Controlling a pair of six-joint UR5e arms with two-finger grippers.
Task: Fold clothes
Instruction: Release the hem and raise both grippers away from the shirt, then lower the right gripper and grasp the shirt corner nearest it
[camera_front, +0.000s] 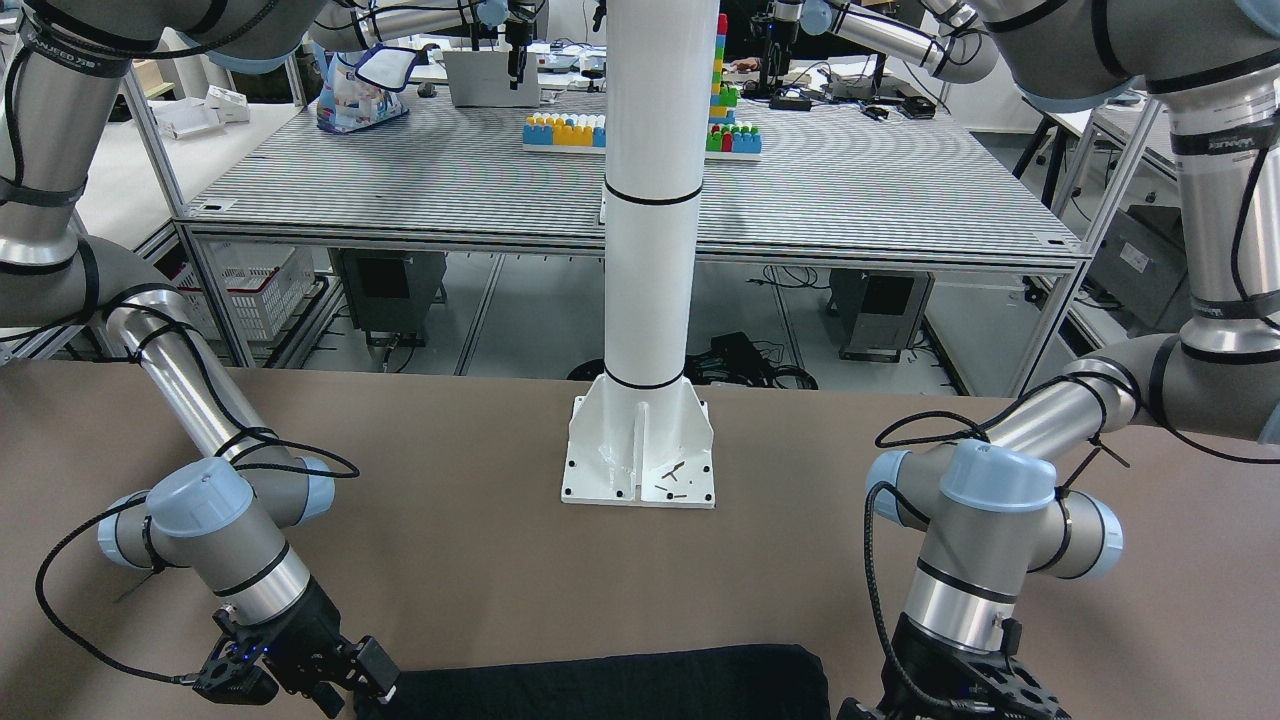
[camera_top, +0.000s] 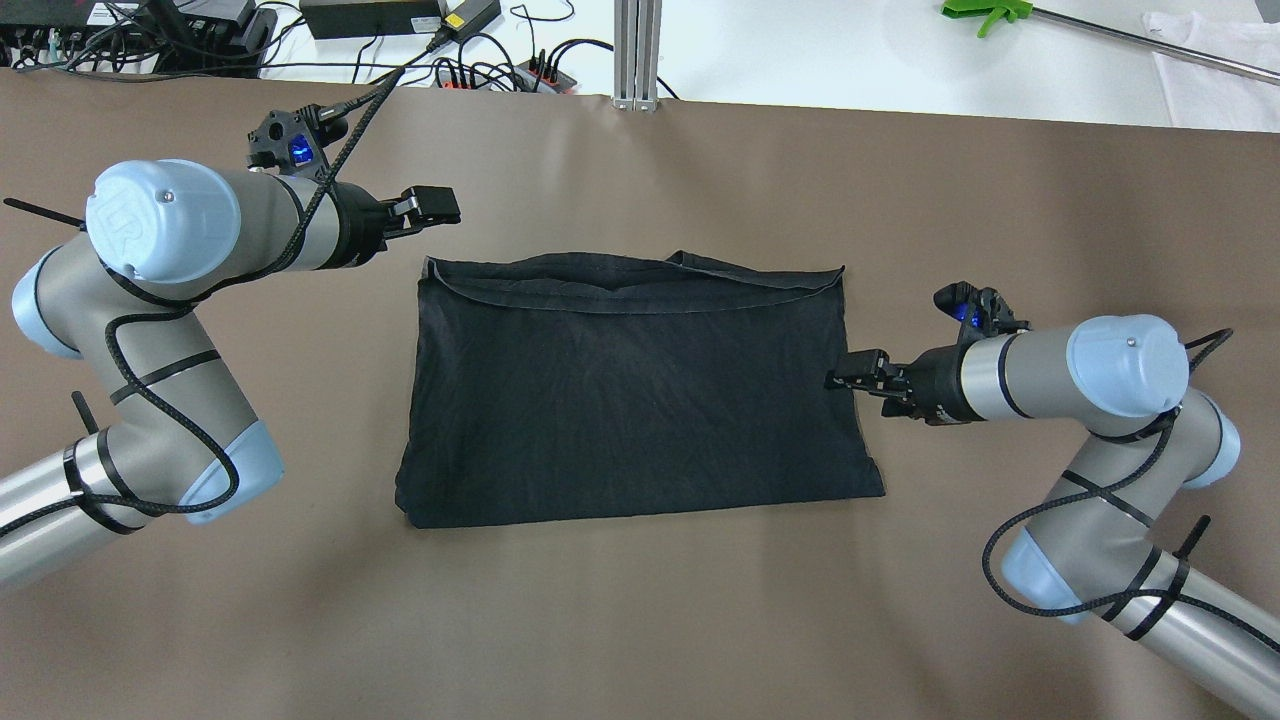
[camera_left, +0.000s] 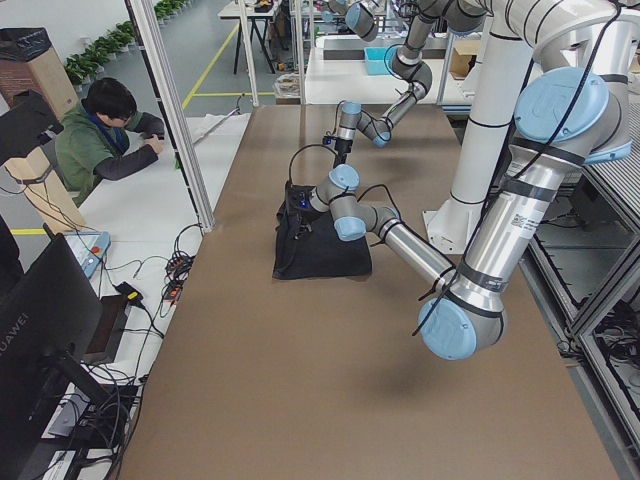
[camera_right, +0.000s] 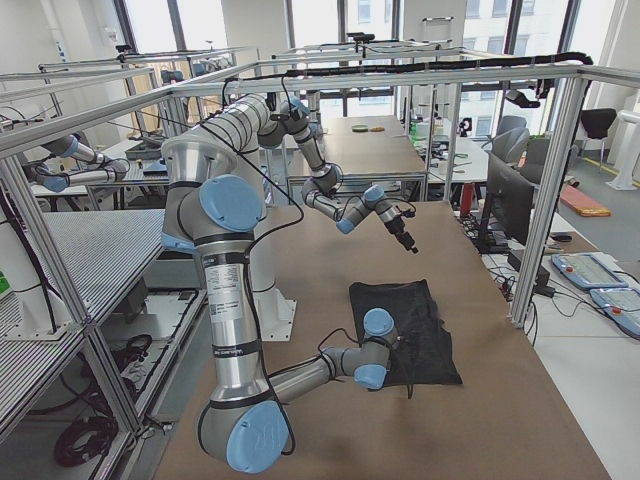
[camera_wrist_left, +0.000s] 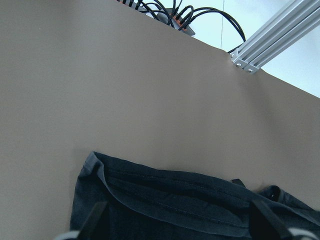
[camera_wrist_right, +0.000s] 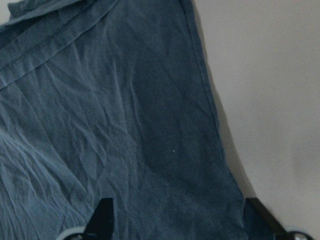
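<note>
Soft black cloth garment (camera_top: 630, 410), matt and finely creased, with stitched hems. The table (camera_top: 640, 620) has a smooth, matt brown surface. The arms (camera_top: 290, 225) are brushed grey metal with glossy pale-blue plastic caps (camera_top: 160, 210). The pillar (camera_front: 650, 200) is glossy white painted metal.

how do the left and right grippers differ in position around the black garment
The left gripper hovers over bare table off the black garment's far-left corner; the right gripper sits at its right edge, midway along. The left looks raised; the right is low, close to the fabric. Both are open, holding nothing.
</note>
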